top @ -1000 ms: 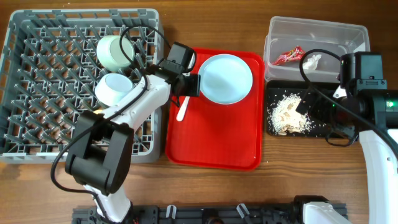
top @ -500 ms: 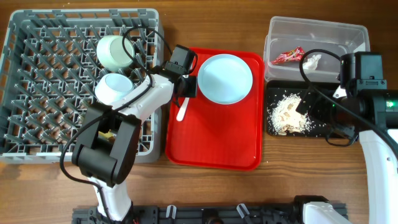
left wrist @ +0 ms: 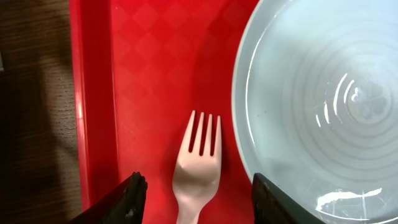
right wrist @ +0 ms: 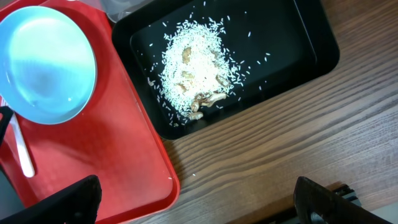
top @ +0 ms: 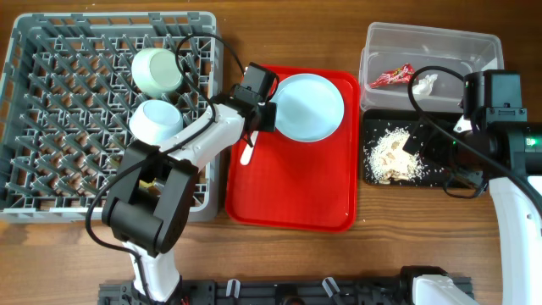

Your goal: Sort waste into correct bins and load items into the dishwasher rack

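the left gripper (left wrist: 202, 200) hangs low over the red tray (left wrist: 149, 74), its jaws released and set apart on either side of the white fork (left wrist: 200, 167), with a gap of red showing on each side. nothing is grasped. the fork lies flat on the tray just left of the white plate (left wrist: 317, 93), close to its rim but not touching. its long axis runs along the line of the gripper: tines lead away from the wrist, handle passes back between the fingers.

the left wrist view shows the four tines and the sliver of tray between fork and plate. from overhead the left gripper (top: 262, 114) covers the tines and only the handle (top: 246, 152) shows, pointing toward the near edge of the table. overhead also shows two mint bowls (top: 157, 69) in the grey rack (top: 34, 51), the red wrapper (top: 391, 76) and paper scrap (top: 426, 83) in the clear tub (top: 449, 42), and rice (top: 391, 154) in the black tray (top: 432, 174).

the right gripper (right wrist: 196, 202) hovers with jaws spread wide and empty beside the black tray.

against a second ago, the left wrist has shifted slightly toward the plate; fork, plate and the right arm have not moved.
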You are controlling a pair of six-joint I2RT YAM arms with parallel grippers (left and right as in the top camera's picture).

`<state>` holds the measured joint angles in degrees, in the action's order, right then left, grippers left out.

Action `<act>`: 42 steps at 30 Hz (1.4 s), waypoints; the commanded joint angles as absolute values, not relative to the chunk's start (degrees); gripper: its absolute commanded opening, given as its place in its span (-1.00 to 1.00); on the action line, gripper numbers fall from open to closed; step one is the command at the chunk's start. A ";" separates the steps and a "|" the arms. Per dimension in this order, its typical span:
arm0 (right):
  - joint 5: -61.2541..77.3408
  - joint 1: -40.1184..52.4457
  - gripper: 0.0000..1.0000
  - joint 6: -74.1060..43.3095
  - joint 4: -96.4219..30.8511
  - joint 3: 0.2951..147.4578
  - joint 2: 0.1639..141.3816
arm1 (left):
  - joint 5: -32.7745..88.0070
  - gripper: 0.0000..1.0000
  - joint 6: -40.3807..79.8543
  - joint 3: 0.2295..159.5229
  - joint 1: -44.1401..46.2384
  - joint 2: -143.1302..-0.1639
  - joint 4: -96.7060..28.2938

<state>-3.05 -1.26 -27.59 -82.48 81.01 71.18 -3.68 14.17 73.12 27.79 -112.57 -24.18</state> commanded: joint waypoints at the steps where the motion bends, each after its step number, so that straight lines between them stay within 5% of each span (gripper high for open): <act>1: -3.01 -1.48 0.99 -27.00 -82.32 81.28 71.24 | -5.26 0.09 13.69 73.08 27.77 -113.27 -25.02; 26: -3.01 -1.48 0.99 -27.00 -82.35 81.28 71.24 | -5.26 0.16 13.67 73.08 27.70 -117.58 -21.76; 42: -3.01 -1.48 0.99 -27.03 -82.30 81.28 71.24 | -5.23 -0.21 13.69 73.08 28.95 -117.58 -22.06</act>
